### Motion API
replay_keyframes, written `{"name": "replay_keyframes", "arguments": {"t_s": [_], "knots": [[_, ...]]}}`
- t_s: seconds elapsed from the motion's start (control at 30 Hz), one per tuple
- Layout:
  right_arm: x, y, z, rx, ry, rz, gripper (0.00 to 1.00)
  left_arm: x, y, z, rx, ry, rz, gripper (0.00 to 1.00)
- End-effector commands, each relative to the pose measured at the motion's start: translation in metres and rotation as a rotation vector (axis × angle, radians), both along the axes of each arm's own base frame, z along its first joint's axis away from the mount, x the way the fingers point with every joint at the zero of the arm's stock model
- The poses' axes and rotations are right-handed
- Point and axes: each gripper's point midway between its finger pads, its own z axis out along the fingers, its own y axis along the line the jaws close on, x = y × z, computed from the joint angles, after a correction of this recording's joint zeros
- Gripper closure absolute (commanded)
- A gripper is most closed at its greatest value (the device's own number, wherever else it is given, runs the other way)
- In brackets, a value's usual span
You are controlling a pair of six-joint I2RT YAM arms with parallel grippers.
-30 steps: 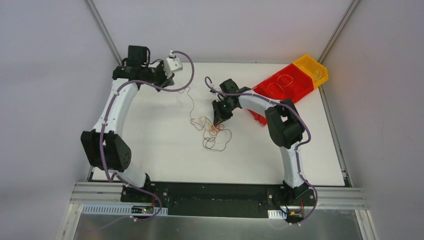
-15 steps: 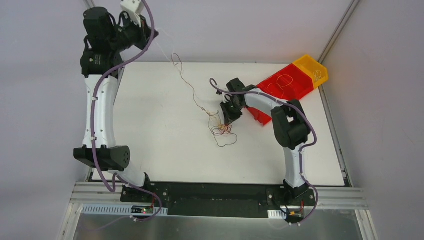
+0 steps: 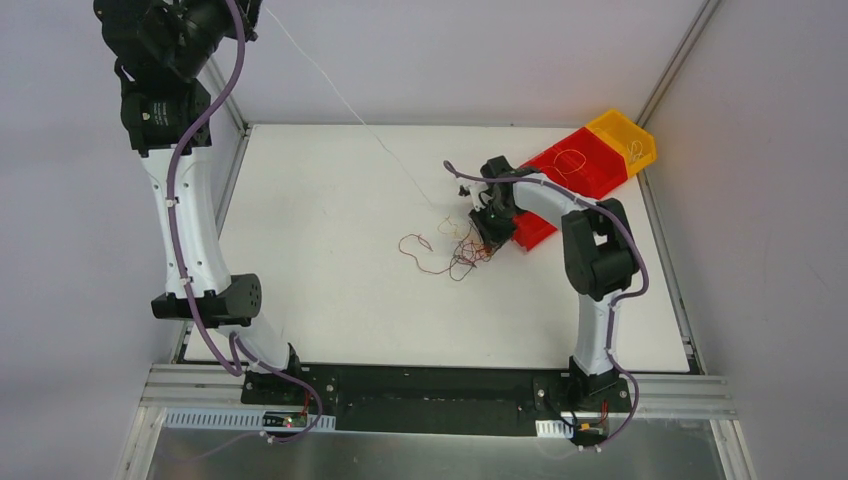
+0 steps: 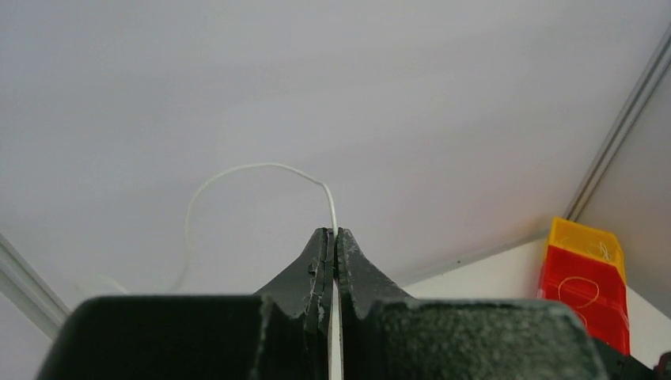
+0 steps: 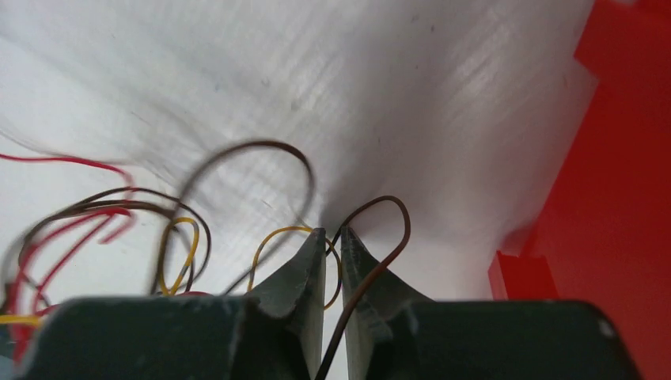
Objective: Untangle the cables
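The cables (image 3: pixel 463 250) lie as a small tangle of red, yellow and dark loops on the white table (image 3: pixel 320 220), just left of the red bin. One white cable (image 3: pixel 340 100) runs taut from the tangle up to the far left. My left gripper (image 4: pixel 333 232), raised high above the table's back left corner, is shut on that white cable (image 4: pixel 237 168). My right gripper (image 3: pixel 487 232) sits low at the tangle's right edge. In the right wrist view its jaws (image 5: pixel 333 232) stand nearly closed, with a yellow loop (image 5: pixel 273 236) and a brown cable (image 5: pixel 388 202) pinched between them.
A red bin (image 3: pixel 575 165) and a yellow bin (image 3: pixel 625 135), each holding a loose wire, stand at the back right, close to my right gripper. The red bin's wall (image 5: pixel 625 198) fills the right of the right wrist view. Grey walls enclose the table.
My left arm has swung up and to the back left, drawing the white cable out straight. My right gripper has shifted right toward the red bin, dragging the tangle with it.
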Motion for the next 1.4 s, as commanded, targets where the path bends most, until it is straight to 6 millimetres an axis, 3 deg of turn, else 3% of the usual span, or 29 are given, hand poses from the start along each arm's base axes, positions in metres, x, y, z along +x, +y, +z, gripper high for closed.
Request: {"name": "replay_keyframes", "arguments": {"t_s": [0.0, 0.23, 0.37, 0.43, 0.63, 0.8, 1.03, 1.13, 1.2, 1.3, 1.37], "knots": [[-0.038, -0.051, -0.022, -0.200, 0.107, 0.115, 0.85, -0.018, 0.020, 0.053, -0.063, -0.169, 0.094, 1.00], [-0.052, -0.067, -0.025, -0.231, 0.123, 0.166, 0.85, -0.035, 0.073, 0.087, -0.086, -0.286, 0.340, 1.00], [-0.058, -0.073, -0.025, -0.243, 0.127, 0.185, 0.89, -0.038, 0.090, 0.085, -0.077, -0.285, 0.425, 1.00], [-0.060, -0.077, -0.025, -0.252, 0.131, 0.192, 1.00, -0.040, 0.098, 0.084, -0.077, -0.278, 0.463, 1.00], [-0.070, -0.095, -0.022, -0.274, 0.147, 0.195, 1.00, -0.042, 0.129, 0.079, -0.069, -0.267, 0.594, 1.00], [-0.084, -0.116, -0.024, -0.324, 0.170, 0.224, 1.00, -0.049, 0.158, 0.090, -0.047, -0.316, 0.701, 1.00], [-0.097, -0.128, -0.026, -0.360, 0.186, 0.262, 1.00, -0.061, 0.179, 0.102, -0.038, -0.369, 0.785, 1.00], [-0.095, -0.129, -0.022, -0.356, 0.154, 0.280, 1.00, -0.054, 0.174, 0.087, -0.038, -0.314, 0.750, 1.00], [-0.090, -0.125, -0.014, -0.336, 0.127, 0.268, 1.00, -0.042, 0.160, 0.066, -0.058, -0.243, 0.651, 1.00], [-0.084, -0.105, 0.002, -0.228, 0.077, 0.239, 1.00, -0.024, 0.120, 0.015, -0.079, -0.079, 0.411, 1.00], [-0.077, -0.086, 0.023, -0.128, 0.028, 0.212, 0.89, -0.021, 0.086, -0.029, -0.134, 0.059, 0.221, 1.00]]}}
